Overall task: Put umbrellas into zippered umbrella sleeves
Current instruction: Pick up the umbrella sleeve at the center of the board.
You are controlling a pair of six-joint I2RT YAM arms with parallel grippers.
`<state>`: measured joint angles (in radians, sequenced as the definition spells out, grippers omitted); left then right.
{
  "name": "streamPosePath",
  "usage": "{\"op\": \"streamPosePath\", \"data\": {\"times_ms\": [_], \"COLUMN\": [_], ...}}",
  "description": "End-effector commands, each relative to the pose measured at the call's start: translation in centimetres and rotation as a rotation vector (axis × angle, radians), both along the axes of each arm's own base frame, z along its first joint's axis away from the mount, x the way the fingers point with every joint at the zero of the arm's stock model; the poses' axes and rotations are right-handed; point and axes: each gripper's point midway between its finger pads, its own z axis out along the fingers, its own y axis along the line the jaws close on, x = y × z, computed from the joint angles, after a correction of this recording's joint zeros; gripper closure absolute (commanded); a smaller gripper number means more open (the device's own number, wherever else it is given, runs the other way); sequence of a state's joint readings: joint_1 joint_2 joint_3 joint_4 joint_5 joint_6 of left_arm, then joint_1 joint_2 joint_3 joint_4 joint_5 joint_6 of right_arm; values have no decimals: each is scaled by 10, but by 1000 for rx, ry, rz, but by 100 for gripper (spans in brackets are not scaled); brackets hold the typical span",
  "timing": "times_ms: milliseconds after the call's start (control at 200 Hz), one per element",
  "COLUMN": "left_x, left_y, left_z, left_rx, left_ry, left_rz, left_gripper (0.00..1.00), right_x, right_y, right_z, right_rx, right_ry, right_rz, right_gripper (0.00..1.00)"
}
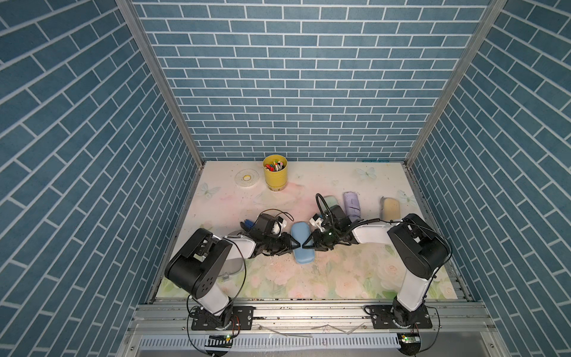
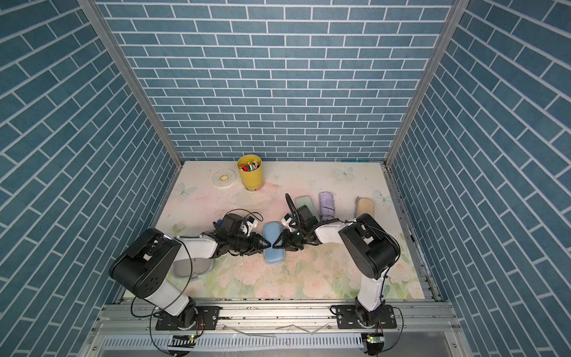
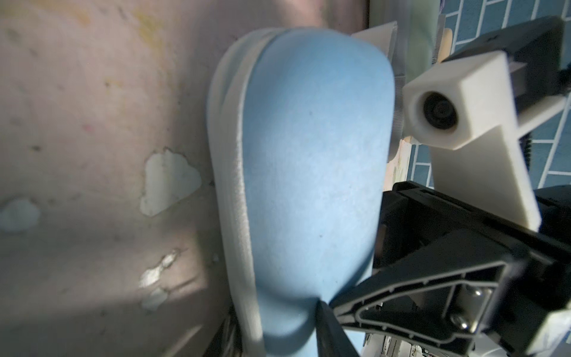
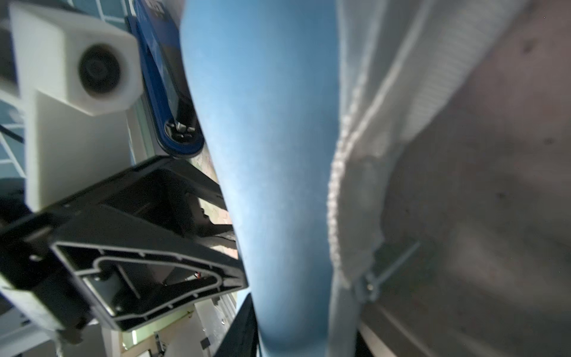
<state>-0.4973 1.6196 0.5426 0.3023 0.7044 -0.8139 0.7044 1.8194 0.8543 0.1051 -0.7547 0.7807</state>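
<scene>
Floral tabletop [image 1: 340, 278]: left end effector [image 1: 298, 245] and right end effector [image 1: 306, 246] flank light-blue oblong zippered sleeve [image 1: 304, 258], grips impossible to tell; likely zipping, metal zip pull [image 4: 370, 286] needs pinching.

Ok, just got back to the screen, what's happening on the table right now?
Both arms are on the light blue oblong zippered sleeve lying mid-table. The left gripper and right gripper flank it from opposite sides, tips nearly meeting over its middle. Its shell looks folded shut; whether either gripper pinches it I can't tell. A lilac crinkled fabric umbrella and a cream-tan oblong sleeve lie further back.
</scene>
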Motion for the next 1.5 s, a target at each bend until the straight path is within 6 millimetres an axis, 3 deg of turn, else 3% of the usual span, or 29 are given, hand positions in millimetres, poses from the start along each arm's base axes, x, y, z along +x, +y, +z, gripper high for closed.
{"op": "streamPosePath", "data": {"times_ms": [0,65,160,310,570,695,795,965,1020,1085,1285,1390,1495], "left_x": [-9,4,20,23,29,36,41,49,51,52,47,47,44], "left_y": [19,25,36,33,18,1,-9,-7,-5,-4,-10,-12,-16], "left_z": [-26,-6,28,61,93,112,121,133,139,149,175,180,188], "left_rx": [74,5,-81,-133,-188,-244,-288,-327,-347,-367,-426,-438,-481], "left_ry": [87,60,-2,-84,-161,-198,-206,-228,-240,-257,-313,-333,-340], "left_rz": [67,102,159,145,106,84,72,53,46,30,-49,-72,-109], "left_gripper": [60,55,34,12,6,9,18,38,43,47,52,59,62], "right_x": [12,11,13,7,2,-2,-5,-15,-13,-4,36,53,47], "right_y": [10,8,5,2,13,25,33,24,10,-11,-69,-74,-58], "right_z": [3,11,36,80,131,139,136,137,140,141,108,103,108], "right_rx": [34,52,107,185,312,315,291,255,233,206,-147,-182,-174], "right_ry": [-51,-57,-72,-81,-77,-86,-94,-122,-148,-196,-577,-772,-974], "right_rz": [-48,-47,-46,-7,47,81,102,149,146,118,61,46,150], "right_gripper": [82,88,92,94,95,92,87,50,45,44,50,50,52]}}
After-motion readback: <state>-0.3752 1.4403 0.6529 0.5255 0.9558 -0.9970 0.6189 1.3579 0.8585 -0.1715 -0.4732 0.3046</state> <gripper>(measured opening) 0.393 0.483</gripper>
